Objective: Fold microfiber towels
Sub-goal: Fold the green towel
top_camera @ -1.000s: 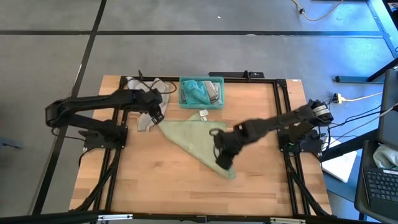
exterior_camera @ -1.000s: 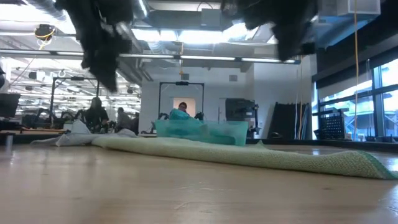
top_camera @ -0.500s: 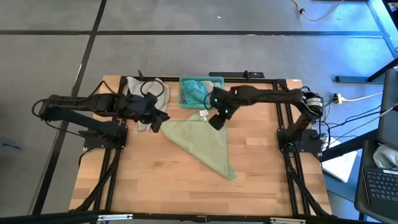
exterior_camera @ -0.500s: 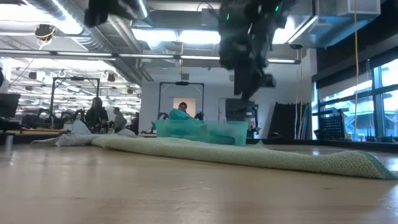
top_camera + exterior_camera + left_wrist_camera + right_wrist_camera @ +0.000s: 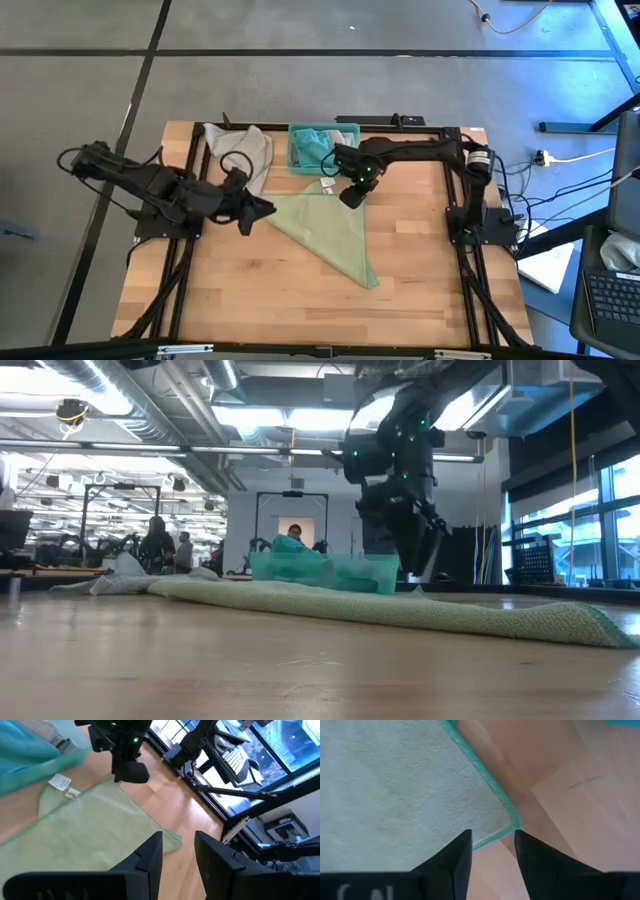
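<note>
A pale green microfiber towel [image 5: 325, 230] lies flat on the table, folded into a triangle, with small white tags [image 5: 60, 781] at its far edge. My right gripper [image 5: 350, 195] points down, open, just above the towel's far right corner [image 5: 512, 826], its fingers either side of the teal hem. Whether they touch the cloth, I cannot tell. My left gripper [image 5: 262, 208] hovers open over the towel's left corner, with nothing between its fingers [image 5: 150, 857]. A light grey towel [image 5: 245, 150] lies crumpled at the far left.
A teal plastic bin [image 5: 322, 148] holding a teal towel stands at the far edge, just behind the right gripper. Black frame rails [image 5: 455, 180] run along the table's sides. Bare wood lies near and to the right of the green towel. People show far off in the room.
My right gripper has left the towel's near right corner, swung toward the far edge and sunk over the far right corner. My left gripper has drawn back from the grey towel toward the near edge and turned to face the green towel. The green towel has stayed flat.
</note>
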Controlling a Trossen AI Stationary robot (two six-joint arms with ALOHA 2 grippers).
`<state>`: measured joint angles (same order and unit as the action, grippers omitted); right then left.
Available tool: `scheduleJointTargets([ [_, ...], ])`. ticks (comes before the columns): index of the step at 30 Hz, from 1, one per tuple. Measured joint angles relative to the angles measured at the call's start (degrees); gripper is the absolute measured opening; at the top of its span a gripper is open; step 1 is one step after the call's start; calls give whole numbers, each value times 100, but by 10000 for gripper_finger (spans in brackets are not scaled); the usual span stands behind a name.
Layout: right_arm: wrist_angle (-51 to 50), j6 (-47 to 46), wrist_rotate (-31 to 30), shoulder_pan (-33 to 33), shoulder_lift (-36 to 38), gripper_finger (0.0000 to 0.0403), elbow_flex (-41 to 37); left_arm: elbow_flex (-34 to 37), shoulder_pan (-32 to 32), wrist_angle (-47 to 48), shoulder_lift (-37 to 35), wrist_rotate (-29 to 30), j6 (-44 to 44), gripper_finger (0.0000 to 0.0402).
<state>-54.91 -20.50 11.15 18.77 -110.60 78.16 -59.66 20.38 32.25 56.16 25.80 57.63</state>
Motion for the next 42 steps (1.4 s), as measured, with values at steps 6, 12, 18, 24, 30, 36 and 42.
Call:
scheduleJointTargets([
  [6,53,135,-226,133,-95,150,1,0,143,-34,151,99,231,108],
  [12,182,154,-34,312,-177,160,-194,0,146,-116,260,83,337,108],
  [18,451,143,368,331,-181,190,-632,-2,146,-128,291,79,340,108],
  [24,626,139,416,313,-160,193,-711,-2,144,-105,291,73,333,108],
  [30,949,119,696,281,-169,189,-676,-2,144,-30,291,70,330,108],
  [36,1053,126,704,174,-175,157,-671,-2,144,4,291,69,230,108],
  [42,976,157,742,63,-186,81,-665,-2,144,4,291,70,179,108],
])
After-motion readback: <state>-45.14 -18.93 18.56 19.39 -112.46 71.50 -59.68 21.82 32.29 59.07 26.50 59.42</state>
